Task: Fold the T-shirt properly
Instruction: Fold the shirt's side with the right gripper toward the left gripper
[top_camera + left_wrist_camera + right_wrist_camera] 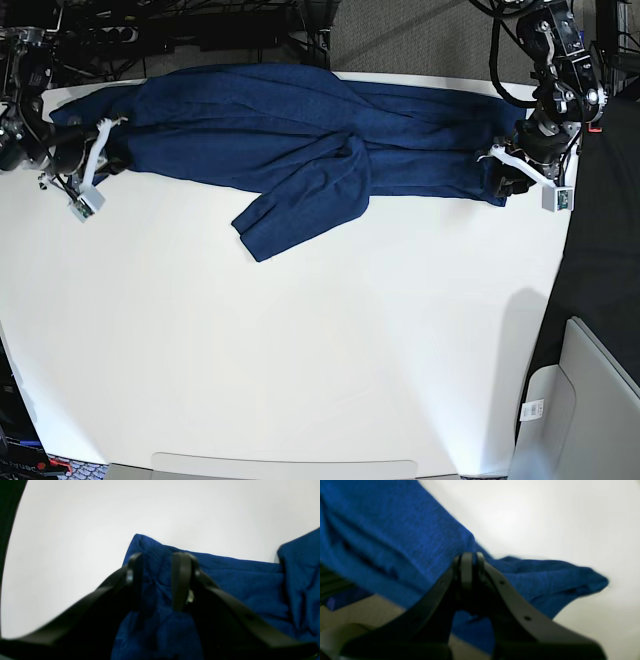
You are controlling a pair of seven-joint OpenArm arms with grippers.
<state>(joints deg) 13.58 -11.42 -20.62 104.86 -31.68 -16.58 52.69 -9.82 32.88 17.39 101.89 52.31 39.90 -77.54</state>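
Right claw [469, 562] pinches T-shirt [300, 140] end.

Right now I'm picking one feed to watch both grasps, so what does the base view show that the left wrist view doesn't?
Only the base view shows the right gripper at the opposite end of the T-shirt and a sleeve lying across the middle. Only the left wrist view shows the left gripper with its fingers apart and fabric between them. Both show the shirt on the white table.
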